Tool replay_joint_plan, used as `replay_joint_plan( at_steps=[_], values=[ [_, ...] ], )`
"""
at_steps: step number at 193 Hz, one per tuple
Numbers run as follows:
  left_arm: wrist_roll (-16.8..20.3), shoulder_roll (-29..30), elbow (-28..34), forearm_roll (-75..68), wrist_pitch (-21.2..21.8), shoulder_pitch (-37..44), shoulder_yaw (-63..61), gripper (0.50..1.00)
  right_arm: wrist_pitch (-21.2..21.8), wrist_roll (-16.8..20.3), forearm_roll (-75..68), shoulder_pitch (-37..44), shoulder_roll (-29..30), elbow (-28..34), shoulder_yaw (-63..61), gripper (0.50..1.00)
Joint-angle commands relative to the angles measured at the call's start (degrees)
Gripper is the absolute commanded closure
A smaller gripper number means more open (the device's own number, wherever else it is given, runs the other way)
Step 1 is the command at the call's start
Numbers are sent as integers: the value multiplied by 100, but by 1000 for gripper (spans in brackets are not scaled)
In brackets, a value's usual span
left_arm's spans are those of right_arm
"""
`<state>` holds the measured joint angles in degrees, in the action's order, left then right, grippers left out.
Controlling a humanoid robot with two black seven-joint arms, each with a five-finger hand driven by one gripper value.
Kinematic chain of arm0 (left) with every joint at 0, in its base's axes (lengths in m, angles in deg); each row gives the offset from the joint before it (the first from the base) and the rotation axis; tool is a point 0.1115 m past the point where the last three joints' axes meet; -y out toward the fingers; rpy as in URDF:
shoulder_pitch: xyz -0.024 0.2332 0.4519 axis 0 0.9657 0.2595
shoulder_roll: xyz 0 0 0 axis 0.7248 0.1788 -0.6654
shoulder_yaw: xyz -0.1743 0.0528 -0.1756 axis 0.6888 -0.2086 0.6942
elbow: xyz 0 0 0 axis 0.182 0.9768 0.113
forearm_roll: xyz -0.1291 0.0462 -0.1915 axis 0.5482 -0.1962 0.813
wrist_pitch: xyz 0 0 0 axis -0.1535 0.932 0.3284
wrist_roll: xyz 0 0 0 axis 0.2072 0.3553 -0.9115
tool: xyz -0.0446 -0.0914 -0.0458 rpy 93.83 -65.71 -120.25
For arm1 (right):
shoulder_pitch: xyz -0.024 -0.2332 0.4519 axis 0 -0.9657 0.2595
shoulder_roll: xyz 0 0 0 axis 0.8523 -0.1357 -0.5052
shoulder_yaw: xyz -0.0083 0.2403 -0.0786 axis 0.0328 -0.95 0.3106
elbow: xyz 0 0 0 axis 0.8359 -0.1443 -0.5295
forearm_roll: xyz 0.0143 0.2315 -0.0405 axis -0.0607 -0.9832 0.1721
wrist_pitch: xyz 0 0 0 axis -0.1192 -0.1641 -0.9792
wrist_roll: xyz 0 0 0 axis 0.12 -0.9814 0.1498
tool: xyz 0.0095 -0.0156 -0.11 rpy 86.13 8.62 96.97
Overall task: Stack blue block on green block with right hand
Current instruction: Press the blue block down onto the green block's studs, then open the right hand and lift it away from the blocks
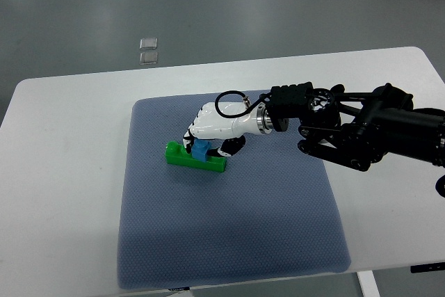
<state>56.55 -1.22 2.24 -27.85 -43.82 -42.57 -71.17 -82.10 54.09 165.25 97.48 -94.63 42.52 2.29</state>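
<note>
A green block (182, 157) lies flat on the blue-grey mat, left of centre. A small blue block (201, 149) sits right on top of it, near its middle. My right hand (208, 142), white with black joints, reaches in from the right and curls its fingers around the blue block. The thumb (231, 147) shows on the block's right side. The hand covers only the top of the blue block. I cannot tell whether the blue block rests on the green one or hovers just above it. The left arm does not show.
The mat (229, 234) covers the middle of a white table (62, 186). My dark right forearm (361, 126) crosses the table's right side. Two small clear squares (148, 49) lie on the floor beyond the table's far edge.
</note>
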Motion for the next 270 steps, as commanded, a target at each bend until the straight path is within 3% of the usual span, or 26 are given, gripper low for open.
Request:
replay_joint_plan(
  at_steps=[1,29,64,149,159,233,270],
  values=[
    [0,0,0,-4,-3,7,0,500,9,1,-9,24,-12,0,-19,852],
    [0,0,0,-4,-3,7,0,500,35,1,-18,51,-39,9,-54,744],
    [0,0,0,5,-3,-2,0,500,53,-8,-35,147,-47,18,-63,691],
    [0,0,0,-4,-3,7,0,500,70,-17,-123,411,-311,44,-160,640],
    [0,0,0,-4,-3,-2,0,500,105,-17,-123,446,-364,44,-282,599],
    [0,0,0,5,-3,7,0,500,290,-26,-211,428,-970,-17,-1056,587],
    [0,0,0,5,-3,-2,0,500,246,9,-1449,314,-1058,-351,-1241,587]
  ],
)
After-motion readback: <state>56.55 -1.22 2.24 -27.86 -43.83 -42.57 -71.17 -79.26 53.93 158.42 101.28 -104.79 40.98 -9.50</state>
